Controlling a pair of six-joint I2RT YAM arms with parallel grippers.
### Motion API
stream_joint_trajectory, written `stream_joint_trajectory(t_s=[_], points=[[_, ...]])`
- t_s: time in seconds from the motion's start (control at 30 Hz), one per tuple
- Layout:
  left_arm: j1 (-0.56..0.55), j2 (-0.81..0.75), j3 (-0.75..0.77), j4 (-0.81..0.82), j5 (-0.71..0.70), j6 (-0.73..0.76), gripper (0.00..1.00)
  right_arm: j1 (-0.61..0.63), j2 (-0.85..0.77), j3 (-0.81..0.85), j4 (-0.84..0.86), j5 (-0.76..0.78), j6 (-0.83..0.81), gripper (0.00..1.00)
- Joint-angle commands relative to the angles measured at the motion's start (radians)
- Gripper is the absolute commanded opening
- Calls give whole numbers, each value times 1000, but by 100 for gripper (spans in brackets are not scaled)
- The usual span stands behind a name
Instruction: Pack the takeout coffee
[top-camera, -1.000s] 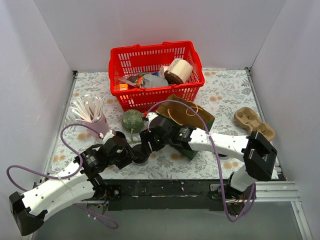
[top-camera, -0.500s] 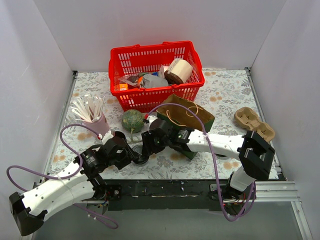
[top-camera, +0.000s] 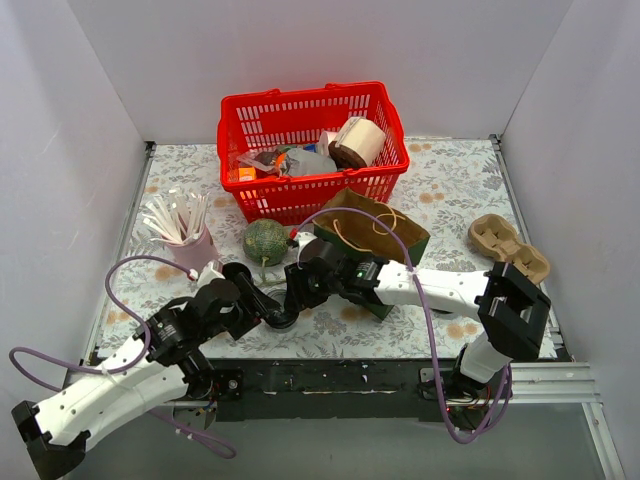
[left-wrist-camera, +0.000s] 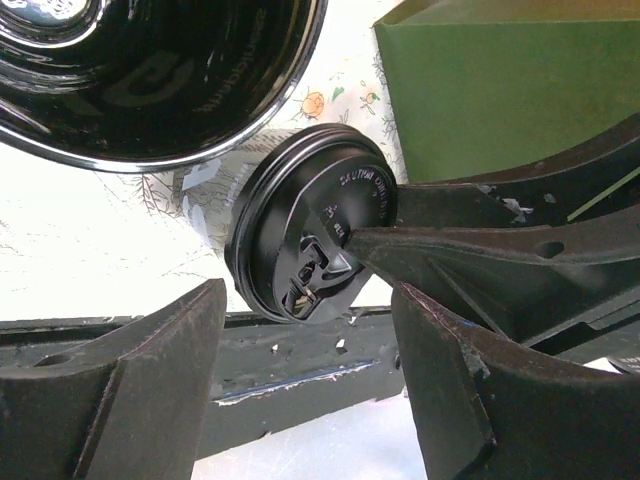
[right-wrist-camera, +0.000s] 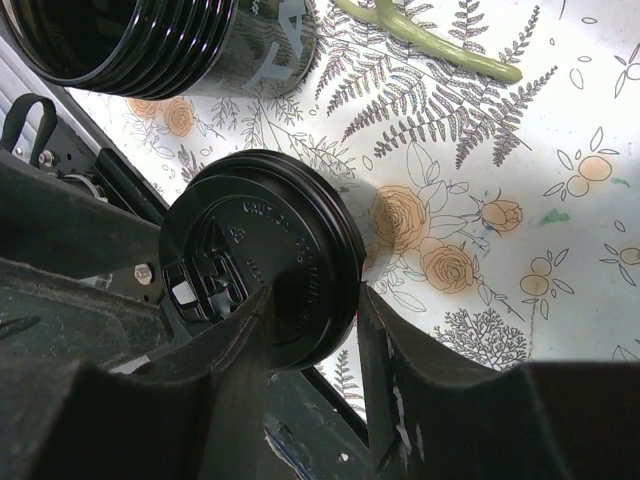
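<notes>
The lid (right-wrist-camera: 260, 255) is being handed over, released by the spreading left gripper (left-wrist-camera: 305, 295) and pinched by the right gripper (right-wrist-camera: 315, 305), seemingly for capping the cup (right-wrist-camera: 180, 40).

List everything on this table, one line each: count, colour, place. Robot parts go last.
basket: one, red, back centre
roll: one, cream and brown, inside the basket
packets: several, mixed colours, inside the basket
round fruit: one, green, in front of the basket
straw holder: one, pink, holding white straws, left side
paper bag: one, green, open, right of the fruit
cup tray: one, tan, right edge
cup: one, black, lidless, near edge, left of centre
sip lid: one, black, tilted, beside the cup
table cover: one, white floral, under everything
left claw: one, black, open, facing the sip lid
right claw: one, black, pinching the sip lid's rim
</notes>
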Motion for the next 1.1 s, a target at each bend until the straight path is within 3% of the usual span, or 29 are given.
stream_joint_trajectory(t_s=[0.0,0.33,0.5,0.6,0.83,1.07], points=[[1,-10,-16,-3,-46,-64,67,5,11,-48,-130,31,-95,43],[1,51,-68,10,-102,-142,61,2,-26,-45,-125,-134,-231,41],[1,30,-124,92,-115,-202,51,-4,7,-2,-139,-176,-243,41],[1,13,-144,107,-120,-211,49,-11,30,24,-147,-162,-222,43],[1,60,-173,119,-93,-227,48,-65,38,27,-81,-84,-76,61],[1,68,-179,124,-59,-219,47,-67,7,-3,43,-93,17,62]])
